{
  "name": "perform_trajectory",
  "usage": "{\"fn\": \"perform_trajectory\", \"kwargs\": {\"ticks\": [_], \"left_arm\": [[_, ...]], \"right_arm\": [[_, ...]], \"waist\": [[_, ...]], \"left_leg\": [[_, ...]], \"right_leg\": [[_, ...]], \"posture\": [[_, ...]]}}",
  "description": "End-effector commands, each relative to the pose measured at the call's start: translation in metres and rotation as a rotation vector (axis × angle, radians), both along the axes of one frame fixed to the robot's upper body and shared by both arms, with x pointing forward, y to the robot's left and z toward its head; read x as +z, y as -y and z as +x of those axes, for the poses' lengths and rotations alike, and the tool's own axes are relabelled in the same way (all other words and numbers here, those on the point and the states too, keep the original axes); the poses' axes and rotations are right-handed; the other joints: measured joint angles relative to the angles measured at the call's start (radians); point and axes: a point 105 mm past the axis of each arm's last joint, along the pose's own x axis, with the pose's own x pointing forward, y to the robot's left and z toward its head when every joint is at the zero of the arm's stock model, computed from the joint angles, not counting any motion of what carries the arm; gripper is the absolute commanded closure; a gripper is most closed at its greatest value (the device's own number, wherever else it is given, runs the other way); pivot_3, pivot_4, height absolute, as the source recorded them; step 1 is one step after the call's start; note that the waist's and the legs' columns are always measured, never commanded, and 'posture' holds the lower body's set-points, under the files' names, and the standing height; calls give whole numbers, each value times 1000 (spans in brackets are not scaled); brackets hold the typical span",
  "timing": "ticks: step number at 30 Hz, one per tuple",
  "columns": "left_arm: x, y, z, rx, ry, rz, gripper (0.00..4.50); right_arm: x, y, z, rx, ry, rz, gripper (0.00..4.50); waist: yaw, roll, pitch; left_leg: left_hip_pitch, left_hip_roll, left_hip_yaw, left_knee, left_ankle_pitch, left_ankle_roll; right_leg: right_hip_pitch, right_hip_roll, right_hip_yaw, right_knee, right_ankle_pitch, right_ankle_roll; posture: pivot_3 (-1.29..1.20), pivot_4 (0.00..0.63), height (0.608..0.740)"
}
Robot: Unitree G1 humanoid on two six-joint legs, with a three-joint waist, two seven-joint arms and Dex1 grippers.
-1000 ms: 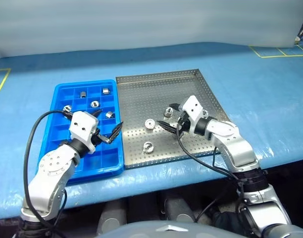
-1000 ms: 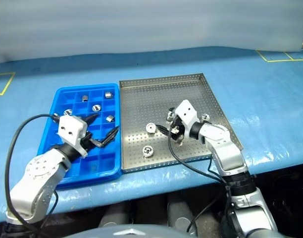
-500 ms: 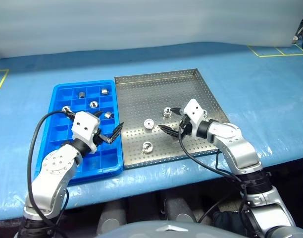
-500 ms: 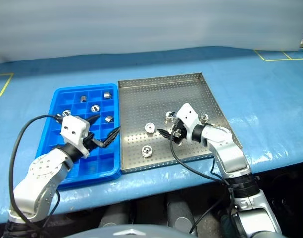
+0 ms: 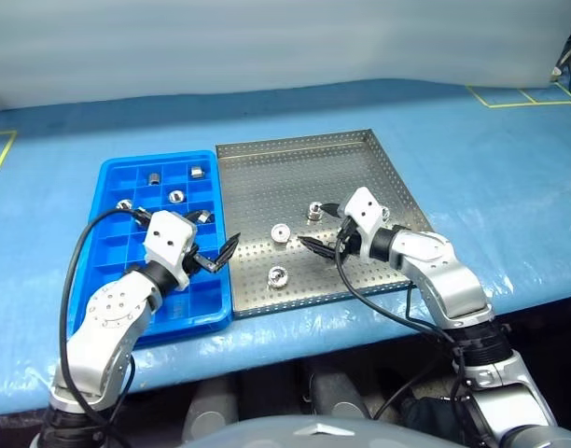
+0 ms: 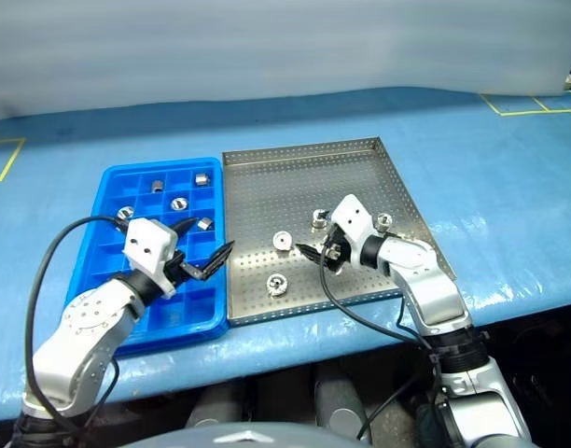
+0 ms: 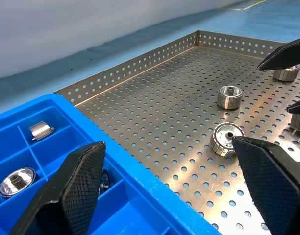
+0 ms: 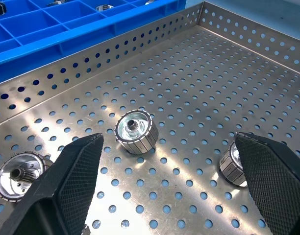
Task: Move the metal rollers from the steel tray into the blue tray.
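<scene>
the near edge of the steel tray [image 5: 295, 303] and of the blue tray [image 5: 113, 322] sit side by side on the table cover, blue tray on the robot's left, their long walls touching. nearest in the steel tray lies one roller [image 5: 278, 275], flat on the perforated floor with its hole facing up. a little farther in, the middle roller [image 5: 282, 233] rests tilted, hole toward the right gripper [image 5: 326, 226], which hangs low over the tray with its two black fingers spread wide and nothing between them. in the right wrist view that middle roller [image 8: 136, 131] lies straight ahead between the open fingers, so the right arm looks the one better placed for it; a short push forward and down should bracket it. beside that gripper stands a third roller [image 5: 315, 211], upright, and a fourth [image 5: 386, 214] shows just past the wrist. the left gripper [image 5: 215, 243] hovers over the blue tray's wall next to the steel tray, fingers also spread wide and empty, pointing toward the steel tray; the nearest roller lies just beyond its tip. farther back, five rollers already sit in separate compartments at the far end of the blue tray, one of them [image 5: 177, 197] hole up.
</scene>
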Motion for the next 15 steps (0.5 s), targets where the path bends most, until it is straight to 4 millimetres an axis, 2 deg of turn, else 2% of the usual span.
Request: {"fn": "perform_trajectory", "kwargs": {"ticks": [1, 4, 7, 10, 12, 15], "left_arm": [[10, 4, -1, -22, 35, -8, 12], [10, 12, -1, -70, 26, -11, 12], [10, 34, -6, -192, -5, -28, 12], [-10, 52, -7, -288, -100, 40, 12], [-26, 53, -5, -289, -161, 129, 12], [-36, 57, -2, -301, -215, 175, 12]], "right_arm": [[13, -3, -3, 18, 53, 6, 0], [12, -2, -4, 14, 53, 6, 0], [12, -2, -5, 9, 54, 5, 0], [12, -1, -5, -3, 58, 10, 0], [11, -2, -6, -6, 57, 12, 0], [8, -2, -9, -10, 54, 15, 0]], "waist": [[0, 0, 0], [0, 0, 0], [1, 0, 0], [-2, 0, 0], [-5, 0, 0], [-13, 0, 0]], "left_leg": [[0, 0, 0, 0, 0, 0], [0, 0, 0, 0, 0, 0], [0, 0, 0, 0, 0, 0], [0, -1, 0, 0, 0, 0], [0, -1, 0, 0, 0, 0], [0, 0, 0, 0, 0, 0]], "right_leg": [[0, 0, 0, 0, 0, 0], [0, 0, 0, 0, 0, 0], [0, 0, 0, 0, 0, 0], [0, 0, 0, 0, 0, 0], [0, 0, 0, 0, 0, 0], [0, 1, 0, 0, 0, 0]], "posture": [[-66, 150, 740], [-72, 150, 740], [-83, 150, 740], [-94, 150, 740], [-103, 150, 740], [-116, 150, 740]]}}
